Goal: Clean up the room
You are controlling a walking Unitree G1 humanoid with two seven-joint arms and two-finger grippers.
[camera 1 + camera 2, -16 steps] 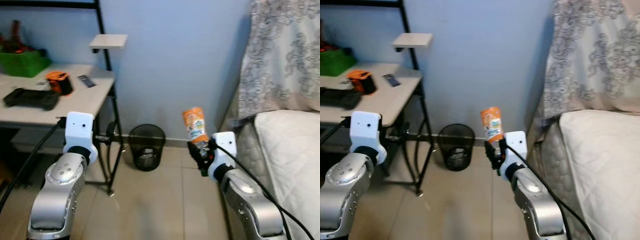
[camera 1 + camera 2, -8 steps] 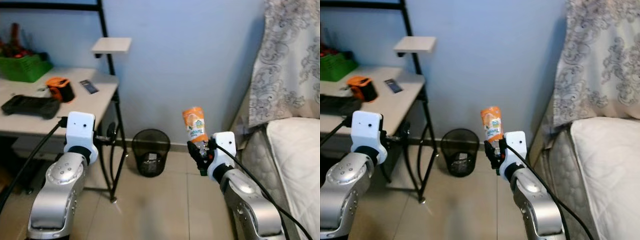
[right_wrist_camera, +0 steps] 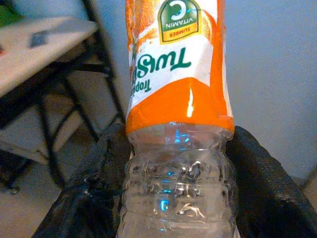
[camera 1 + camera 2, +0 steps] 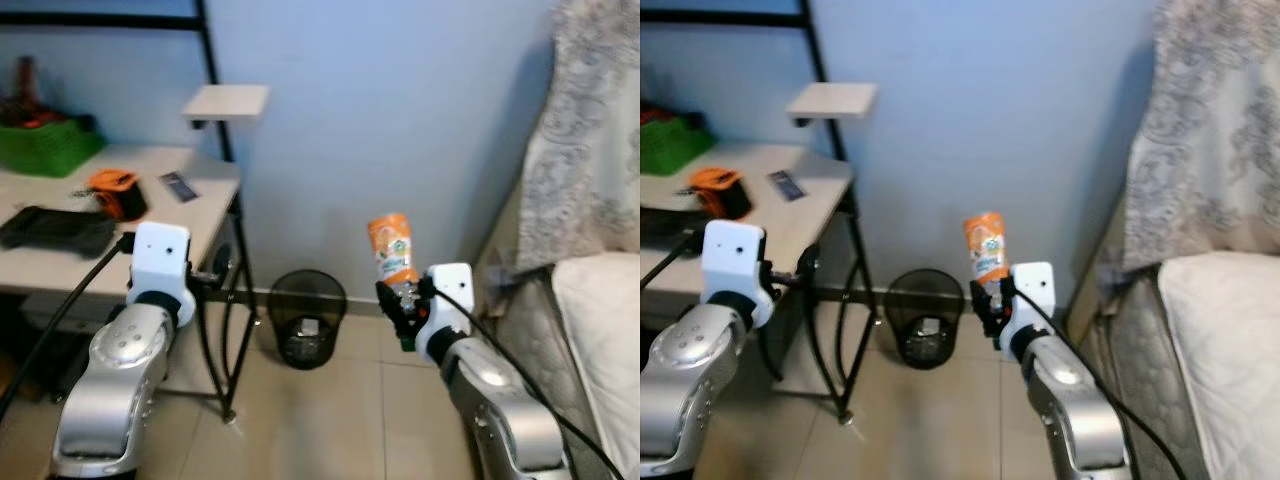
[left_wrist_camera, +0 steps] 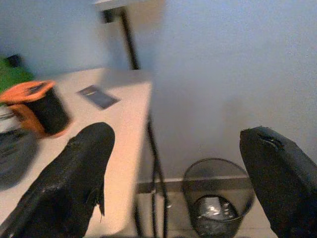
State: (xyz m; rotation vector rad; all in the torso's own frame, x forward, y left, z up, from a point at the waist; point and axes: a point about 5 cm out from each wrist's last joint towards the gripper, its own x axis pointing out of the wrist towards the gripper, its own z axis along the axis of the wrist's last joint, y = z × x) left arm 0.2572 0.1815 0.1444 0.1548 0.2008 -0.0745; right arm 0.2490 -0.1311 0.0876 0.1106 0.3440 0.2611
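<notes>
Right gripper [image 4: 404, 312] clamped on one orange-labelled plastic bottle [image 4: 392, 250], held upside down above the tiled floor [image 4: 330, 420]. Left gripper [image 5: 173, 178] fingers apart, holding nothing. One black mesh wastebasket [image 4: 305, 318] against the wall, between desk leg [image 4: 237, 290] and bottle. On the desk [image 4: 190, 195]: one orange tape measure, one black controller [image 4: 55, 228], one green basket [image 4: 45, 145]. Bed [image 4: 600, 330] to the right.

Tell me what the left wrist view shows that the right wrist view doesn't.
The left wrist view has the open left gripper, an orange and black tape measure on the desk, and the black wire trash can on the floor. The right wrist view has the right gripper shut on an upside-down orange-labelled bottle. Both share the desk, a dark card on it, and the blue wall.
</notes>
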